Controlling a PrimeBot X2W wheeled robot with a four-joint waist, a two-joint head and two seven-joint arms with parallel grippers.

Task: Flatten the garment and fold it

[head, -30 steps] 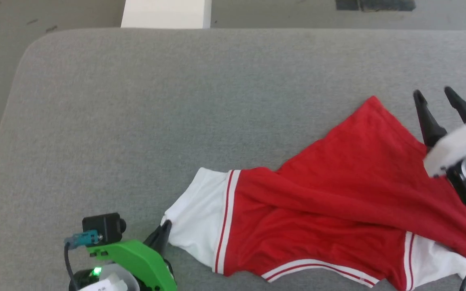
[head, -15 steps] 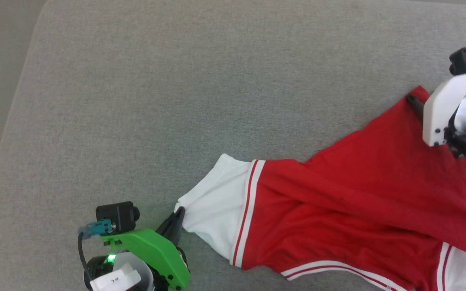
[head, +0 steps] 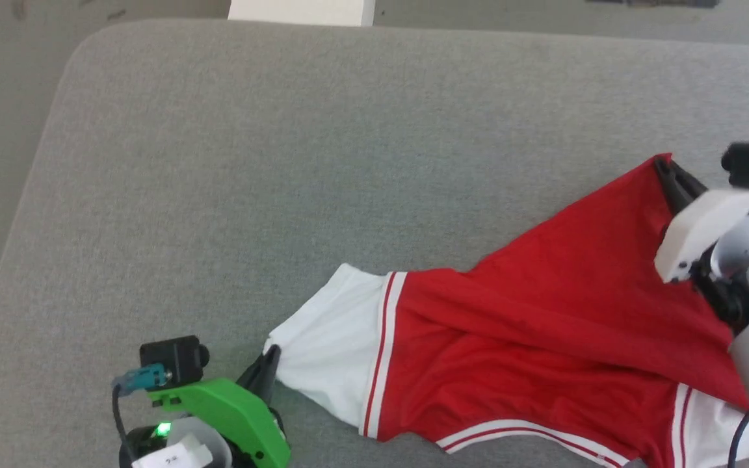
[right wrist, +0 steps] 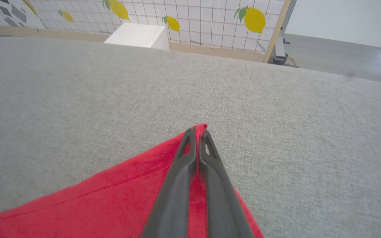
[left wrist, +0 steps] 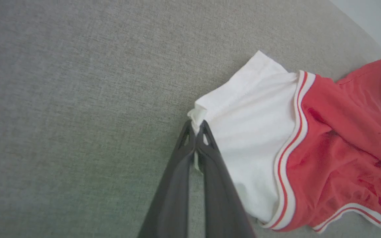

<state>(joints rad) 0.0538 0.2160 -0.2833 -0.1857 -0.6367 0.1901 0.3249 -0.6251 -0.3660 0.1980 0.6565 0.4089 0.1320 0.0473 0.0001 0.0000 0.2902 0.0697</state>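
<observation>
Chiefly at risk: the pinch held by the left gripper (left wrist: 197, 127). Only a small tuft of white corner sits between the jaws, so a hard outward pull would probably strip it free.
Second risk: uneven tension. The garment (head: 530, 338) carries a long diagonal ridge, and a pull along one line may tighten the ridge rather than flatten it.
Left arm pose: low at the near-left of the grey table (head: 218, 162), fingers pointing up and right toward the white sleeve end.
Left jaws: closed together on the white corner.
Right arm pose: the right gripper (right wrist: 197, 134) lies over the far red corner, fingers pointing away from the robot.
Right jaws: pressed together, apparently clamping the red corner tip.
Garment location: right half of the table, bunched, with white sleeves showing at both ends.
</observation>
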